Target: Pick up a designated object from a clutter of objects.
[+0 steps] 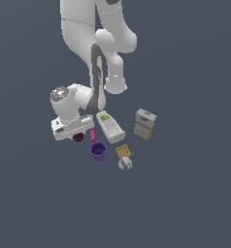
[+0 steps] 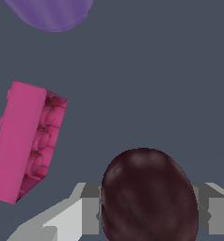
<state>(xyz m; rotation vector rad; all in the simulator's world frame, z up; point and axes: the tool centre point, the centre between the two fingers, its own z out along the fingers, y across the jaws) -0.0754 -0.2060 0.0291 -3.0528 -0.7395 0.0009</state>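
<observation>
Could squirt loose on the lift: maroon ball [image 2: 149,195] round and smooth, held between only two narrow fingers [image 2: 88,214]. Could also clip the pink brick [image 2: 27,141] or purple cup [image 1: 98,150] (both close by) if swung sideways. Gripper [image 1: 78,136] clamped on the ball, left of centre in the exterior view, wrist low, arm folded down from the top edge.

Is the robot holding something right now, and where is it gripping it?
Yes: the dark maroon ball, with the fingers against its two opposite sides.
</observation>
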